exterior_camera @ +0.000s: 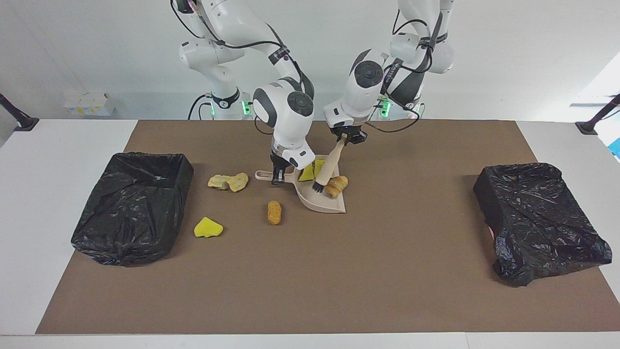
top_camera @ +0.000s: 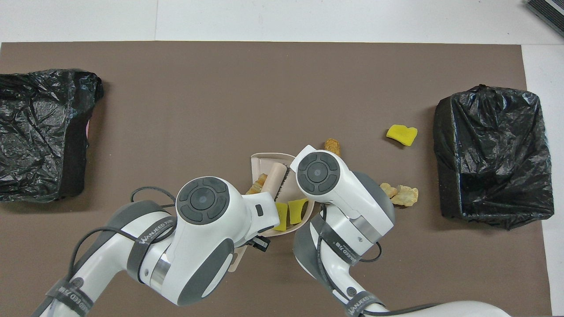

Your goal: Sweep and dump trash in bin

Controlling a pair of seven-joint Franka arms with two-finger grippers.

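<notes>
Trash [exterior_camera: 336, 185], spongy chunks, fills beige dustpan [exterior_camera: 325, 203]; left pincer [exterior_camera: 345, 139] pinches brush [exterior_camera: 328, 170].

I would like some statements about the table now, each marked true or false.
1. The right gripper holds the dustpan by its handle. True.
2. The left gripper holds a sponge. False: it holds the brush.
3. Two yellow chunks lie in the dustpan. True.
4. The orange-brown oval lies in the dustpan. False: it lies on the brown mat.
5. Only one black bin is on the table. False: one bin stands at each end.
</notes>
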